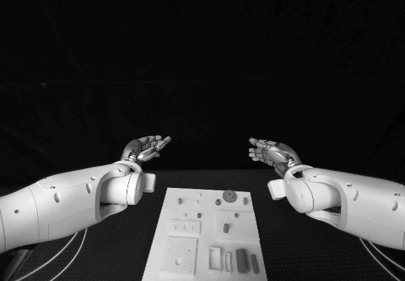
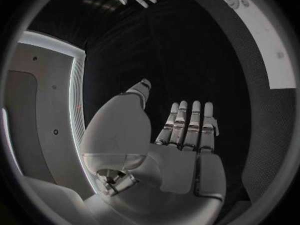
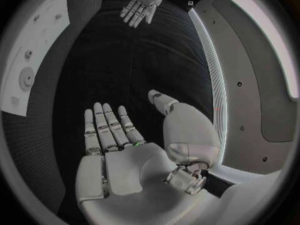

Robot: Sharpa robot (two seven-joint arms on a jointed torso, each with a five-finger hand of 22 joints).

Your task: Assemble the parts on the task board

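The white task board (image 1: pixel 181 266) lies in the middle of the table, near its front edge. Small grey parts sit on it: a round disc (image 1: pixel 229 196) at the far end and long pieces (image 1: pixel 242 260) at the near right. My left hand (image 1: pixel 145 148) is raised above the table, left of the board's far end, fingers close together and slightly curled, holding nothing. My right hand (image 1: pixel 271 153) mirrors it on the right, also empty. The left wrist view shows the left hand (image 2: pixel 187 135) and the board (image 2: pixel 262 40). The right wrist view shows the right hand (image 3: pixel 115 135) flat and the board (image 3: pixel 37 45).
The black table (image 1: pixel 295 257) runs around the board on both sides. Both white forearms (image 1: pixel 76 202) hang over the table's near corners. Thin white cables (image 1: pixel 59 257) trail at the lower left.
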